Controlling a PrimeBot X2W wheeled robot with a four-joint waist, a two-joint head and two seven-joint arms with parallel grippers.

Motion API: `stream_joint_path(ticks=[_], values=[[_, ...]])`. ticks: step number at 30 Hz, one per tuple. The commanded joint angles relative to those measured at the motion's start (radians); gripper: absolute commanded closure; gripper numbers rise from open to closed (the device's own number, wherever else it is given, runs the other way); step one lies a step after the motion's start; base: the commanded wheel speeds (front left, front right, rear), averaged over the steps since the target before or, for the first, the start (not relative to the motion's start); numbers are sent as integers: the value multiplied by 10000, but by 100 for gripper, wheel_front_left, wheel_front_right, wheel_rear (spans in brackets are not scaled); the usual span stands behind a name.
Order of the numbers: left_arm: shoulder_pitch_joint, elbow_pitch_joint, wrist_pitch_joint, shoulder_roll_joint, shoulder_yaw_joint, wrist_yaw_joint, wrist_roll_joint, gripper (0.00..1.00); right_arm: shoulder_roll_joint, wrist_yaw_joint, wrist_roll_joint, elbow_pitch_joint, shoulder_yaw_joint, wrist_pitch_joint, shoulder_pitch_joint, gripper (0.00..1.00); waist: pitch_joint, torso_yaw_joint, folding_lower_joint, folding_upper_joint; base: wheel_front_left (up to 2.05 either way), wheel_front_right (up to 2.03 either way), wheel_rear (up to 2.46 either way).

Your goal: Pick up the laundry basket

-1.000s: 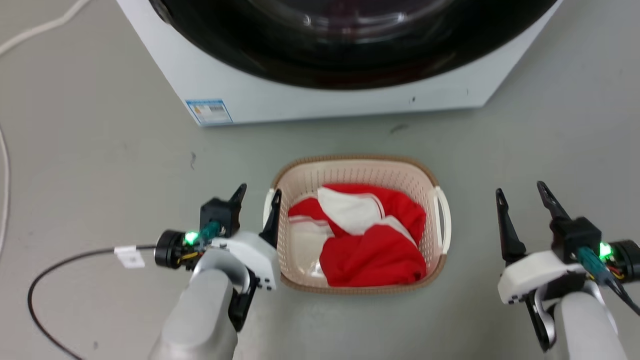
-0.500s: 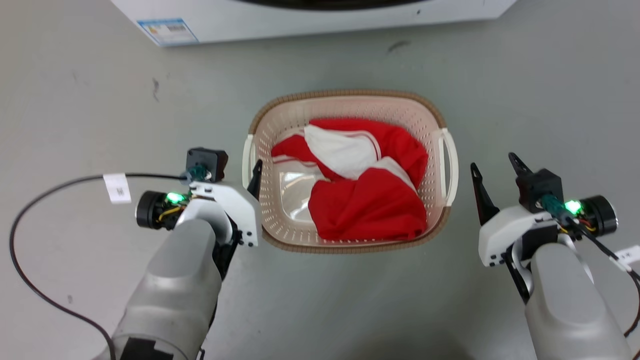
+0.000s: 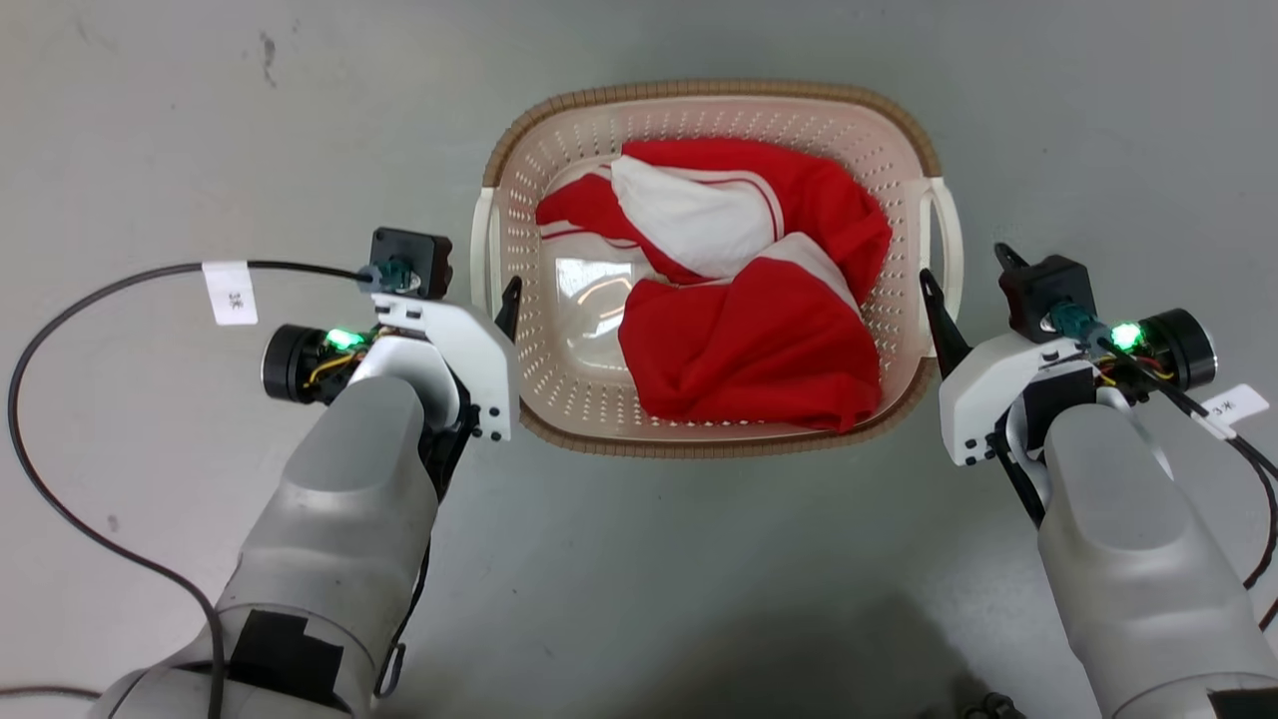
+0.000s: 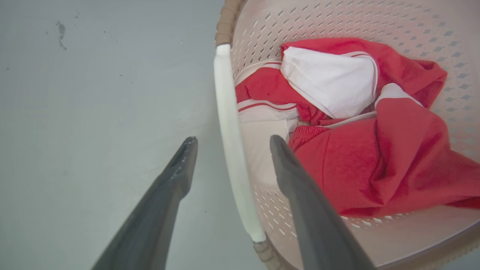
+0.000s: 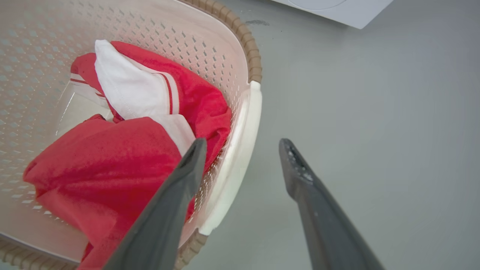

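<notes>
The laundry basket [image 3: 699,92] stands on the grey floor, cream and perforated with a brown rim, and a red and white garment [image 3: 749,330] lies in it. My left gripper [image 3: 469,290] is open at the basket's white left handle [image 3: 482,250]. In the left wrist view that handle [image 4: 225,93] runs through the gap of the left gripper [image 4: 232,139], one finger outside the basket [image 4: 337,22] and one over its inside. My right gripper [image 3: 966,275] is open at the right handle [image 3: 949,235]. The right gripper [image 5: 243,143] likewise straddles this handle [image 5: 247,112] of the basket [image 5: 168,33]. No finger visibly touches a handle.
A black cable with a white tag [image 3: 228,292] loops over the floor to the left of my left arm. Another tagged cable [image 3: 1236,405] trails from my right wrist. A white corner of the washing machine [image 5: 337,7] sits beyond the basket.
The head camera has tipped down, so the washing machine has left its view. Both grippers have closed in on the basket's side handles; the right one came mainly from above.
</notes>
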Motion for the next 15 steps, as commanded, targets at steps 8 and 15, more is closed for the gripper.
stream_joint_path(ticks=[8, 15], values=[[-423, 135, 328, 39, -272, -19, -79, 0, -30, -7, -592, 1039, -502, -21, -807, 0, 519, 33, -2, 0, 0, 0, 0], [-711, 178, 443, 29, -436, -19, -181, 0, -23, -7, -830, 1430, -778, -21, -1244, 0, 939, 45, -2, 0, 0, 0, 0]])
